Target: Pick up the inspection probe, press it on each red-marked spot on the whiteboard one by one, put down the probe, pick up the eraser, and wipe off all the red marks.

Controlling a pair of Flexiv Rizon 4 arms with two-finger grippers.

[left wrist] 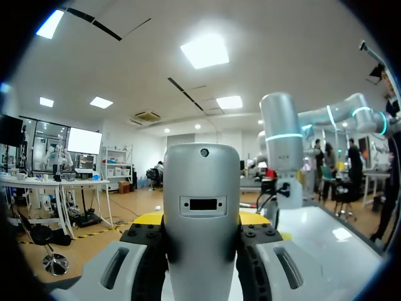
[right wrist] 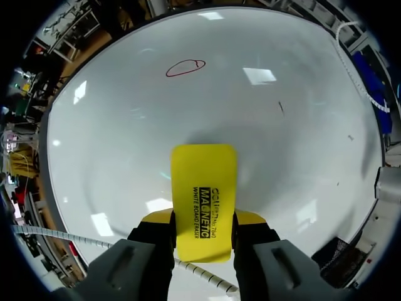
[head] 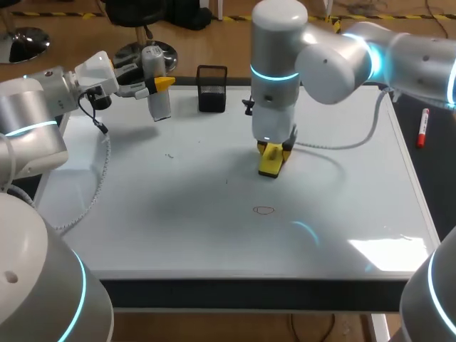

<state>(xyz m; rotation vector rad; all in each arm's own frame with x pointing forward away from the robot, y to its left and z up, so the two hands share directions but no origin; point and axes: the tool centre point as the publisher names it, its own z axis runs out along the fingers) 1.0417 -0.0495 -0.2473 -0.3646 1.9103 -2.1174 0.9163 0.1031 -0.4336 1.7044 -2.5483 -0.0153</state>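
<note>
The grey inspection probe [head: 158, 96] hangs upright above the whiteboard's [head: 178, 214] far left corner, with my left gripper [head: 161, 84] shut on it. In the left wrist view the probe [left wrist: 202, 182] fills the space between the left gripper's [left wrist: 202, 221] yellow tips. My right gripper [head: 275, 148] points down at the board's middle, shut on the yellow eraser [head: 271, 162], which is at or just above the surface. In the right wrist view the eraser [right wrist: 203, 182] sticks out ahead of the right gripper [right wrist: 203, 219]. One red oval mark [head: 263, 210] [right wrist: 185, 68] lies on the board ahead of the eraser.
A black mesh holder [head: 211, 89] stands at the board's far edge, between the two grippers. A red marker [head: 422, 127] lies on the dark table right of the board. A few tiny dark specks [head: 169, 155] dot the board.
</note>
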